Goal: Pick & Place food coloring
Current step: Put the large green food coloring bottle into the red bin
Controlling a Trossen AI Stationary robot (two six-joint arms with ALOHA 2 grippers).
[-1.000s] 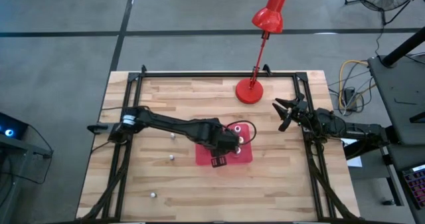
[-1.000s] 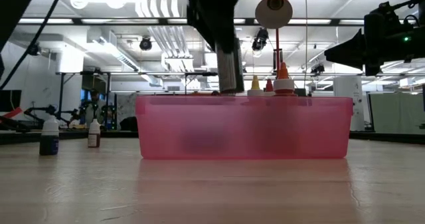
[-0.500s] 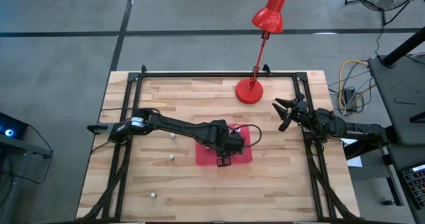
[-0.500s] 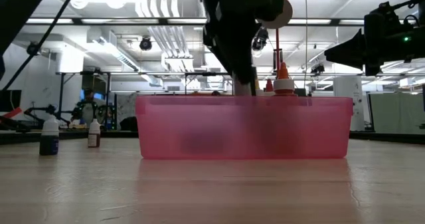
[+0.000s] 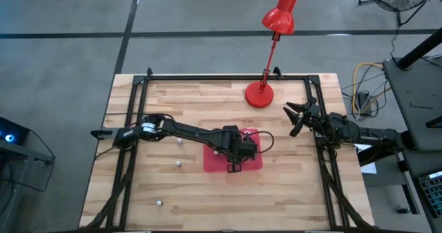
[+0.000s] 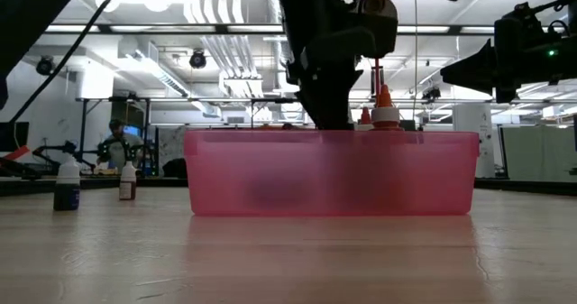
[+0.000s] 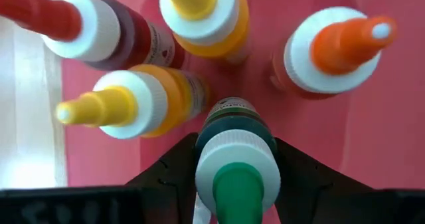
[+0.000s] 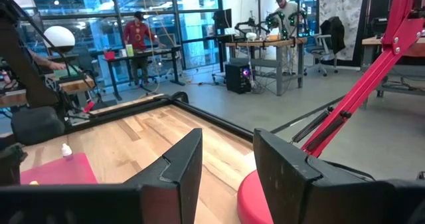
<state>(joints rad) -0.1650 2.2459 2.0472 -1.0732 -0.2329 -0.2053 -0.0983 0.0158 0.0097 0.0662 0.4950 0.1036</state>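
Note:
The red tray [image 5: 253, 160] lies in the middle of the table and shows as a pink wall [image 6: 334, 173] in the low view. Several food coloring bottles stand in it: red [image 7: 99, 28], yellow [image 7: 202, 11], amber [image 7: 143, 101] and orange [image 7: 329, 48]. My left gripper [image 7: 237, 167] reaches down into the tray [image 5: 237, 152], shut on a green bottle [image 7: 234, 127]. My right gripper [image 5: 298, 117] waits open at the table's right edge, with nothing between its fingers [image 8: 182, 167]. My left gripper pinches the green bottle between its two fingers [image 7: 174, 174], on opposite sides of its dark body just under the white cap [image 7: 211, 136]. The fingers come from above, pointing steeply down. The bottle stands upright, tip up, inside the tray beside the amber one; its base is hidden.
Three loose small bottles stand on the wood left of the tray [image 5: 181, 140], [image 5: 177, 163], [image 5: 159, 202]; two of them show in the low view [image 6: 66, 185], [image 6: 127, 182]. A red desk lamp [image 5: 260, 95] stands at the table's far side. A black frame [image 5: 221, 77] rims the table.
My left gripper has sunk into the tray with the green bottle, shifting a little toward the table's right edge and rolling slightly. It has stayed shut on the bottle, which has stayed upright.

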